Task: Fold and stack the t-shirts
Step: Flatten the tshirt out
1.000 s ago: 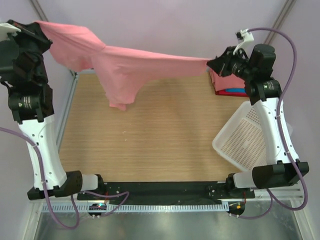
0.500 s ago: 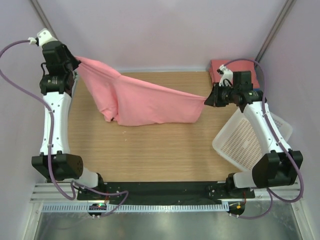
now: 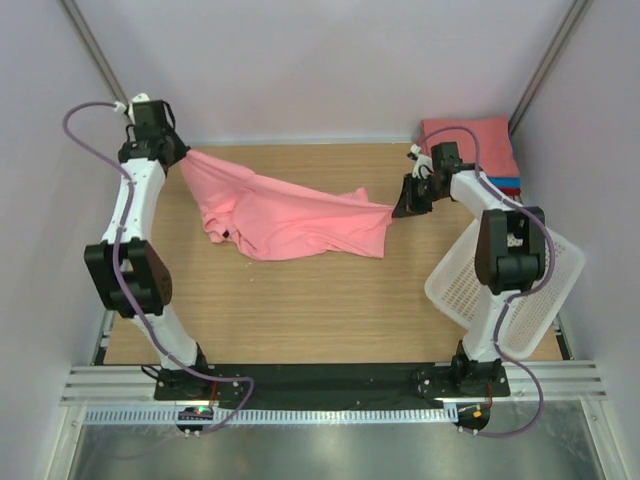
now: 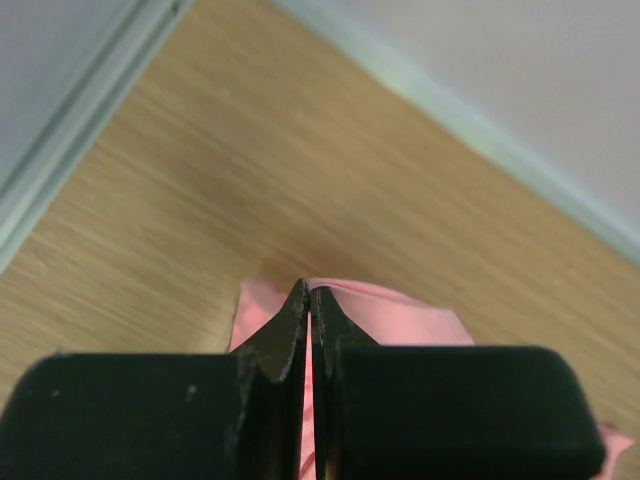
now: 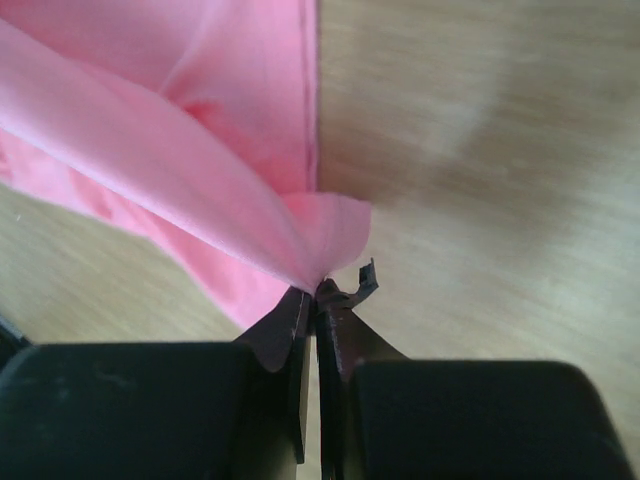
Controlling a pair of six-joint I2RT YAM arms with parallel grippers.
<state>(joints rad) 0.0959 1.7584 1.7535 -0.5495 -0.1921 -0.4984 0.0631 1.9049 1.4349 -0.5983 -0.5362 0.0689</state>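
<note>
A salmon-pink t-shirt (image 3: 290,217) lies stretched and rumpled across the far middle of the wooden table. My left gripper (image 3: 178,155) is shut on its far left corner; the left wrist view shows pink cloth (image 4: 390,320) pinched between the jaws (image 4: 309,290). My right gripper (image 3: 398,208) is shut on the shirt's right edge; the right wrist view shows a pink fold (image 5: 200,190) running into the closed tips (image 5: 315,292). A stack of folded shirts (image 3: 480,145), red on top with blue below, sits at the far right corner.
A white mesh basket (image 3: 500,280) leans at the right side of the table, beside the right arm. The table (image 3: 300,310) has pale walls at the back and both sides.
Both arms have come down, lowering the shirt from hanging in the air to lying on the table. Both grips have held.
</note>
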